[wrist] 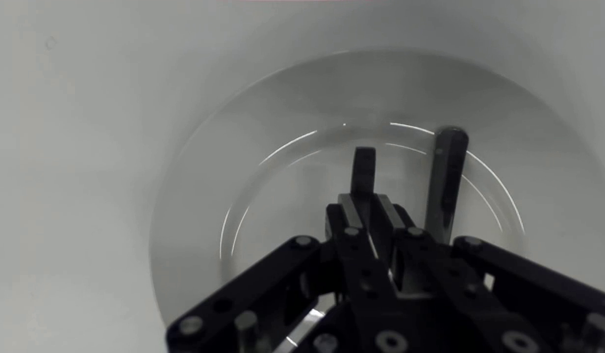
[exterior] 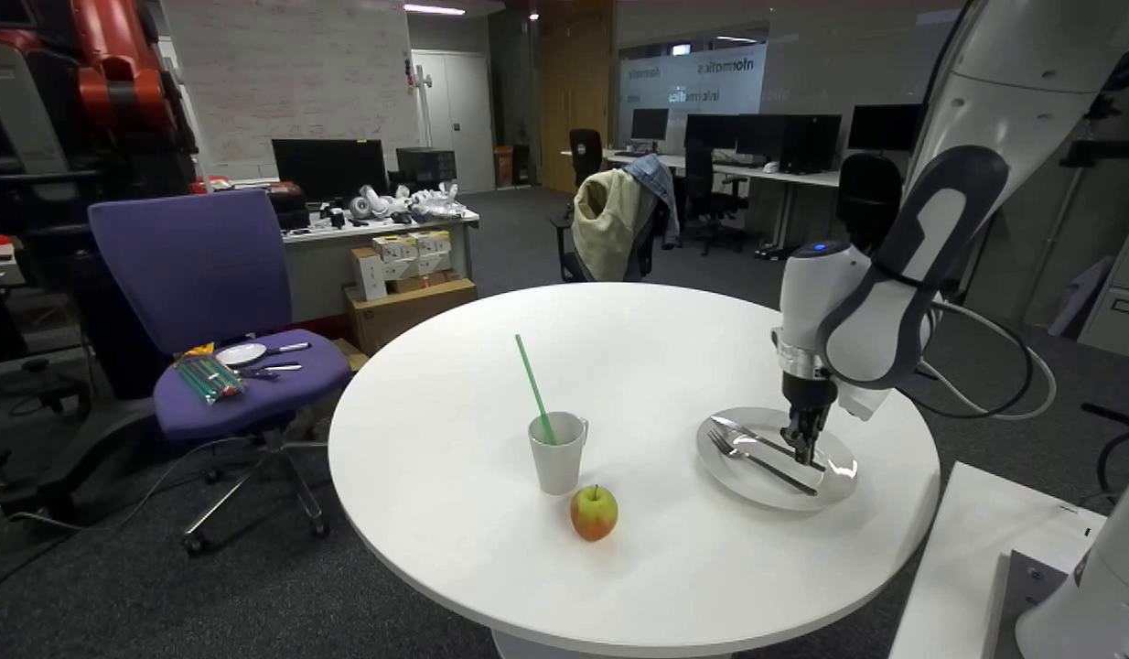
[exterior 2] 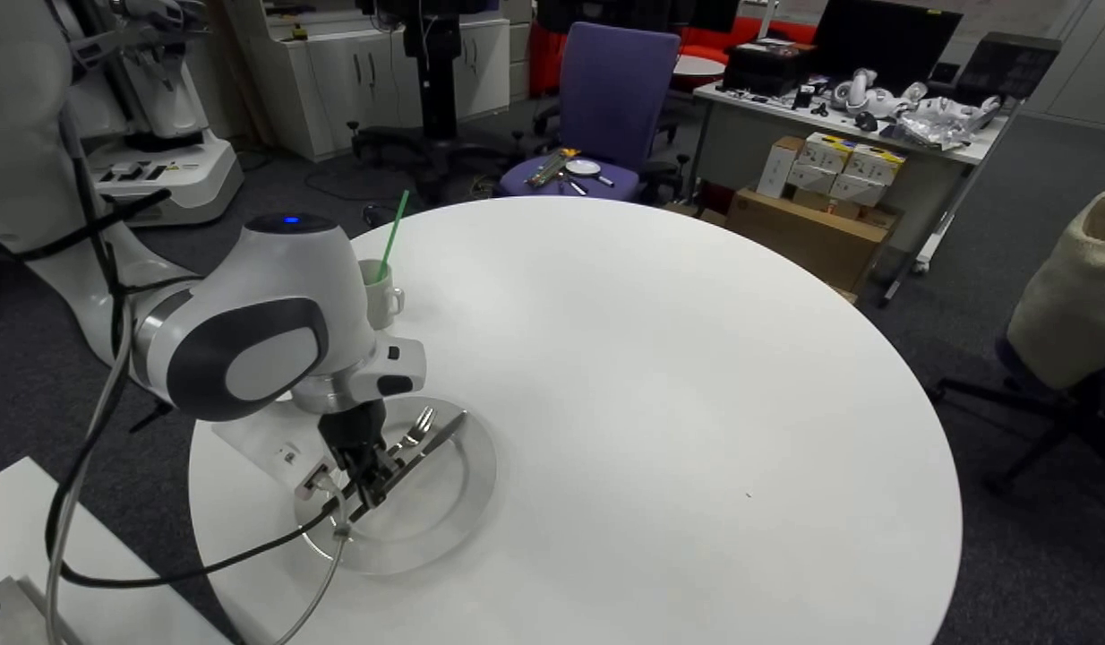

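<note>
The gripper (wrist: 368, 211) is pressed together on the knife (wrist: 364, 169). The wrist view shows this best: the dark handle stands between the two fingertips, and its end comes out a little beyond them. In both exterior views the black fingers cover a part of this handle, but there the blade can be seen, which the wrist view mostly hides under the gripper. The knife is over the plate (exterior 2: 436, 515), its blade pointing away from the base of the arm (exterior 2: 284, 322); whether it is lifted from the plate, I cannot tell.

The fork (exterior: 766, 466) lies on the plate, just beside the knife. Its tines are visible in both exterior views, while the wrist view gives only its handle, at the right of the gripper in that picture.

The mug (exterior: 555, 467), with a straw (exterior: 533, 384) leaning in it, stands on the table (exterior: 418, 412), apart from the plate. In an exterior view the arm covers one side of this mug. The apple (exterior: 593, 514), near the foot of the mug, appears in an exterior view alone. Both exterior views show also the purple chair (exterior: 198, 265) beyond the table, with small things on its seat
</note>
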Action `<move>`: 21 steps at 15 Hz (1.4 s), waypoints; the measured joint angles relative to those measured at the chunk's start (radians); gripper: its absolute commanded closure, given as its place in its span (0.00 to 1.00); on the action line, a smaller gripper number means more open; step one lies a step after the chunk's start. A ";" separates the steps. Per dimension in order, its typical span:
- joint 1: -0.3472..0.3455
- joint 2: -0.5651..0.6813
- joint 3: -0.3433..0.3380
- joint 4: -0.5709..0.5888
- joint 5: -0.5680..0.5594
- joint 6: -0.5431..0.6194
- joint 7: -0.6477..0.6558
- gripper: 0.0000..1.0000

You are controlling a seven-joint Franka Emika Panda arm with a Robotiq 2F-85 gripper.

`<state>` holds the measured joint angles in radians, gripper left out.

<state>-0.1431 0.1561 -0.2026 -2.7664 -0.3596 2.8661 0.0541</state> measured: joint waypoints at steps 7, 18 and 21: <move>0.003 0.036 0.001 0.015 0.019 0.000 0.000 0.97; 0.024 0.087 0.006 0.060 0.084 0.000 -0.009 0.48; 0.025 0.089 0.006 0.062 0.087 0.000 -0.012 0.24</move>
<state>-0.1182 0.2448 -0.1964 -2.7041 -0.2725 2.8665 0.0425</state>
